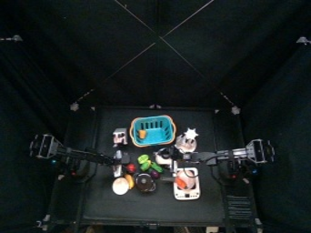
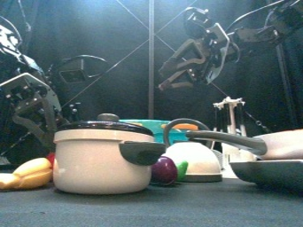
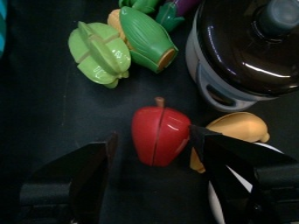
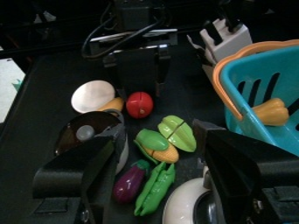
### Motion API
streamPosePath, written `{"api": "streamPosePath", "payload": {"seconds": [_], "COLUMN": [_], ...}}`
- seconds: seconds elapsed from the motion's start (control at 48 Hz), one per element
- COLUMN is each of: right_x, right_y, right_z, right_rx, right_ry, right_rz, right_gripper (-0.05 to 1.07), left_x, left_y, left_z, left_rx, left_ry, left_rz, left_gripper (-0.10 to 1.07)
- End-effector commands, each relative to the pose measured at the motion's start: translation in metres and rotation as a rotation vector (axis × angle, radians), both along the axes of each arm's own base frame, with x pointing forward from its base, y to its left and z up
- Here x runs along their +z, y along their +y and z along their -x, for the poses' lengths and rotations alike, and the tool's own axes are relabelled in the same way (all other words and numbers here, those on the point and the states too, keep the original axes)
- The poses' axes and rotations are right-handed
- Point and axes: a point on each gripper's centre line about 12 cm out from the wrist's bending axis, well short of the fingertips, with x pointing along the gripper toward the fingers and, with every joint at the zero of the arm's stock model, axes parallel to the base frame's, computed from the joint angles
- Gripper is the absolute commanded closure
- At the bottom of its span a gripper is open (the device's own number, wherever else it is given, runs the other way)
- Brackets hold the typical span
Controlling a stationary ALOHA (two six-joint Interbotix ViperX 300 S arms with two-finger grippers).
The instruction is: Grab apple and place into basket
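Note:
The apple (image 3: 160,133) is small, red and stemmed, and it lies on the black table between the two jaws of my left gripper (image 3: 156,140), which stands open around it. In the top view the apple (image 1: 131,168) lies left of centre, in front of the blue slatted basket (image 1: 151,131). My right gripper (image 4: 163,138) hangs open and empty above the green vegetables (image 4: 172,136), with the basket (image 4: 264,87) to one side and the apple (image 4: 140,103) beyond. In the front view only the basket's rim (image 2: 154,127) shows behind the pot.
A white pot with a dark lid (image 2: 101,155) stands close to the apple, beside a yellow-white round item (image 4: 93,94) and a purple eggplant (image 4: 128,184). A pan (image 2: 270,151) sits at the front right. A white container with orange-red contents (image 1: 185,182) stands near the front.

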Motion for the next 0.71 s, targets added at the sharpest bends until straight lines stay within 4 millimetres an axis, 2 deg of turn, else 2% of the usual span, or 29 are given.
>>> {"api": "streamPosePath", "payload": {"seconds": [0.0, 0.375, 0.688], "right_x": [0.013, 0.009, 0.002], "right_y": [-0.002, -0.002, -0.002], "right_z": [0.000, -0.001, -0.002], "right_rx": [-0.007, -0.007, -0.006], "right_ry": [-0.043, -0.034, -0.012], "right_rz": [-0.001, -0.002, -0.002], "right_gripper": [0.08, 0.08, 0.08], "left_x": [0.005, -0.007, -0.018], "left_y": [-0.003, -0.005, -0.004], "left_z": [-0.010, -0.006, -0.018], "left_rx": [-0.011, -0.013, -0.009], "left_ry": [-0.021, 0.044, 0.082], "left_rz": [0.001, -0.005, -0.006], "left_gripper": [-0.02, -0.02, -0.02]}}
